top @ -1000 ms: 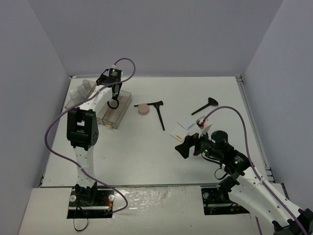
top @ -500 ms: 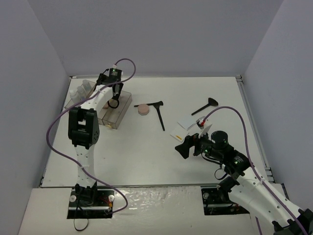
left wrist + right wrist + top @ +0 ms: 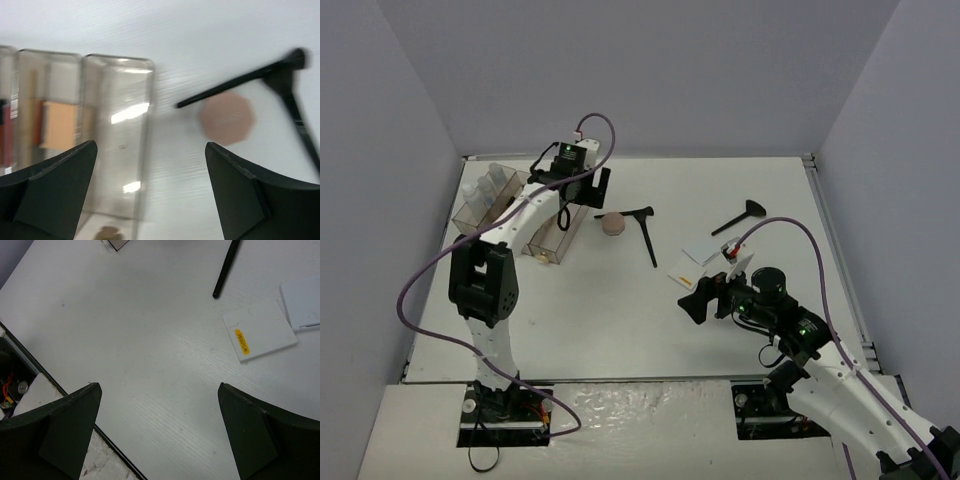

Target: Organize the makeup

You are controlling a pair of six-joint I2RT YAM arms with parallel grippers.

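Compact [image 3: 227, 117] looks light, hard and slippery, so my left tool [image 3: 150, 145], open wide and empty, should pinch its round edge.

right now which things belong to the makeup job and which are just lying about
Job: round pink compact, black brushes, white pads, bottles, peach palette, clear organizer tray (holds them).
Just there: purple cable.

Pink compact [image 3: 227, 118], black brush [image 3: 235, 82], yellow-labelled white pad [image 3: 265, 322].
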